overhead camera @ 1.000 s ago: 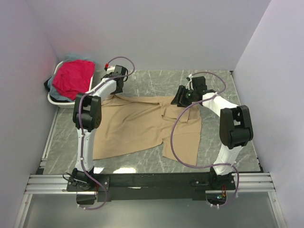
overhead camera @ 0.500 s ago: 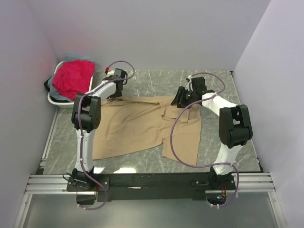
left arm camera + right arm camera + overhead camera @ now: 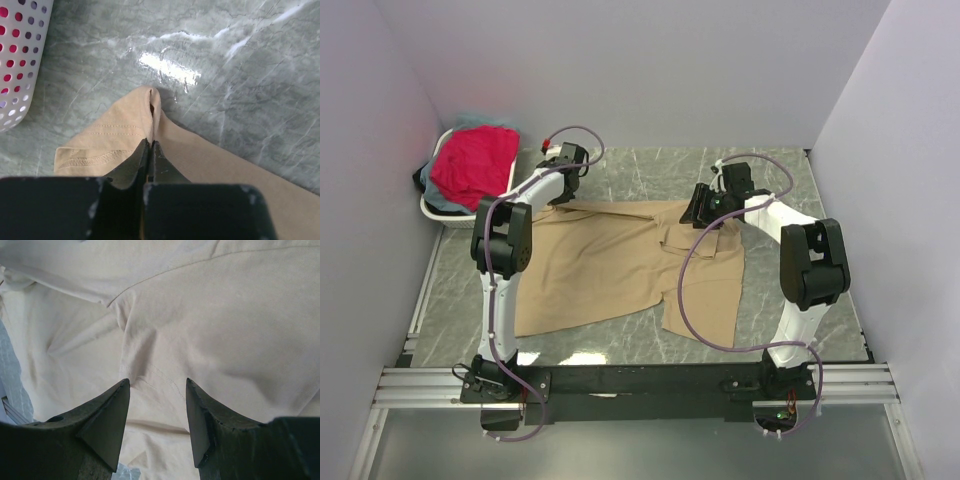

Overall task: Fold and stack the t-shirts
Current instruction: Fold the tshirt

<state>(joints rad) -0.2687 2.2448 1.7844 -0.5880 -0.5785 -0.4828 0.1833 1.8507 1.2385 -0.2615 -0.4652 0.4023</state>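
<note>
A tan t-shirt point(image 3: 610, 265) lies spread on the marble table, its right part folded over. My left gripper point(image 3: 151, 144) is shut on a raised fold of the tan t-shirt's point(image 3: 115, 140) sleeve at the shirt's far left corner point(image 3: 556, 200). My right gripper point(image 3: 156, 390) is open just above the tan cloth point(image 3: 215, 315) at the shirt's far right, near the folded flap point(image 3: 697, 213), with nothing between its fingers. A red-pink t-shirt point(image 3: 475, 160) lies heaped on a pale blue-grey one point(image 3: 472, 121) in the basket.
The white perforated basket point(image 3: 433, 212) stands at the far left against the wall; its side point(image 3: 20, 60) shows close to my left gripper. Walls enclose the table on the left, back and right. Bare marble point(image 3: 650, 175) lies behind the shirt.
My left gripper has stayed almost in place and closed onto the tan shirt's sleeve fold. The right arm has stayed still and open.
</note>
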